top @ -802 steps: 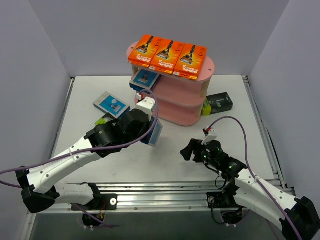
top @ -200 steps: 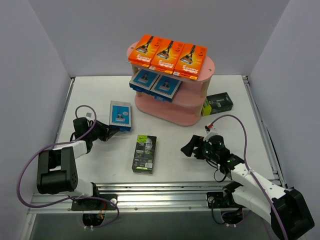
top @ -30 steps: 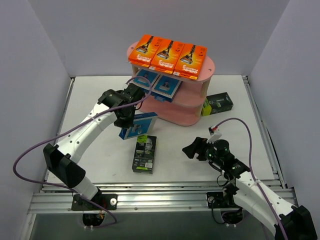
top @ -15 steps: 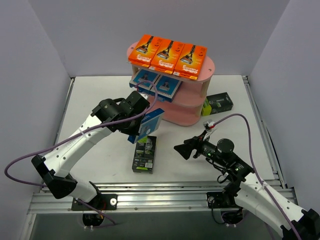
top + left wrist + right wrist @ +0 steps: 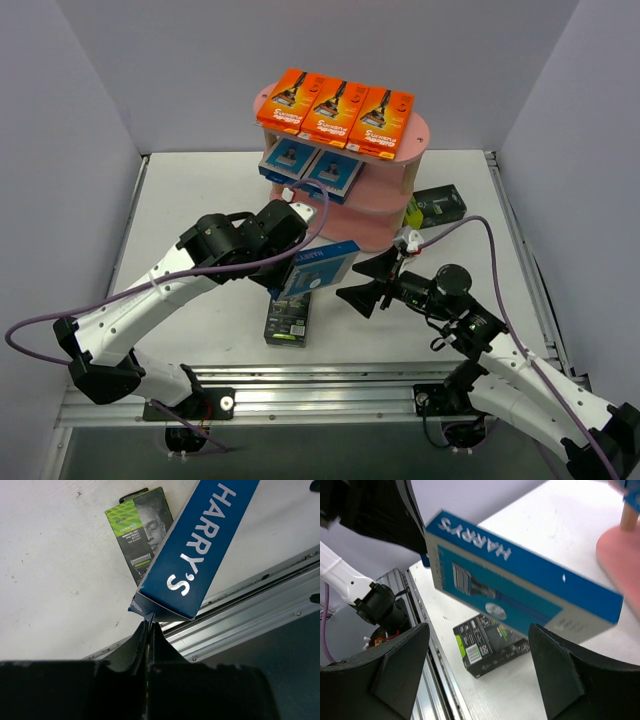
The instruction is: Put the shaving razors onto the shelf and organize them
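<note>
Blue-and-white cardboard razor pack [image 5: 315, 268] hangs tilted above the white table [image 5: 200, 190]. My left gripper [image 5: 149, 625] has it by one corner, fingers pressed together on the edge. My right gripper [image 5: 362, 285] is spread wide and empty, just beside the pack's other end. A black-and-lime pack [image 5: 288, 310] lies flat underneath, and the pink three-tier shelf [image 5: 385, 215] stands behind.

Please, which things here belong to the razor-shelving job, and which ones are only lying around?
Belong: pink shelf, three orange packs on top, two blue packs on middle tier, blue pack in the left gripper, two black-and-green packs on the table.
Only there: purple cables, metal rail.
</note>
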`<state>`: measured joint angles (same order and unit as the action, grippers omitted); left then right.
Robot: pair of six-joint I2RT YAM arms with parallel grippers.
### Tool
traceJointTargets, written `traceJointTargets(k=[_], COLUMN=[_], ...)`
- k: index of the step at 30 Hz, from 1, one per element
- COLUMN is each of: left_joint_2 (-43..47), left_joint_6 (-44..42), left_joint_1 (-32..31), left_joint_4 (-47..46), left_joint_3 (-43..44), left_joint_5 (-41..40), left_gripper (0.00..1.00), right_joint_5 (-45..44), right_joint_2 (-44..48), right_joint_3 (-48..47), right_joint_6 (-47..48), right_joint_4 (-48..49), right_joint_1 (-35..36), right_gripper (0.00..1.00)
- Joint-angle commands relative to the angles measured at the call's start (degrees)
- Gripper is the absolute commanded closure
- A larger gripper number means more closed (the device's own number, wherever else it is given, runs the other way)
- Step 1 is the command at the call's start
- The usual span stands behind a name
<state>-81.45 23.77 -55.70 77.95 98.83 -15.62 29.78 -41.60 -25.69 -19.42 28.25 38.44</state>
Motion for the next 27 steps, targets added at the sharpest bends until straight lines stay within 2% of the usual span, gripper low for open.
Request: traceJointTargets(k=[1,3,8,15,17,27], left_joint_2=[2.35,2.35,2.17,4.63,5.86,8.59], left_joint_6=[-2.32,-2.94,-4.34,-6.89,-8.30,-10.94], left_joint_1=[-2.91,-4.67,-7.75,-10.13,-10.13,-10.48], left_joint_4=[16.79,16.62,15.30,11.26,9.94,7.92], left_joint_3=[0.05,-0.74,-1.44,-2.06,-2.32,-2.94], left_joint_5=[0.59,0.41,0.41,3.22,5.06,8.32], left_gripper=[0.98,0.98,0.98,0.98,0.98,0.98], right_joint_5=[-0.25,-1.21,0.27,10.55,14.33,17.77], right_joint_2=[2.40,2.49,-0.75,-5.76,-7.00,-8.14], right_joint_3=[-5.85,-9.10,-14.03,-17.55,-17.38,-14.91], right_joint_6=[7.62,10.09,16.77,23.72,23.90,25.22], right_joint_4=[-0.64,-5.98,-11.55,-15.94,-15.77,-13.22], right_joint_1=[1.11,1.29,1.47,1.91,2.08,7.00], right_gripper=[0.25,0.24,0.25,0.26,0.26,0.28])
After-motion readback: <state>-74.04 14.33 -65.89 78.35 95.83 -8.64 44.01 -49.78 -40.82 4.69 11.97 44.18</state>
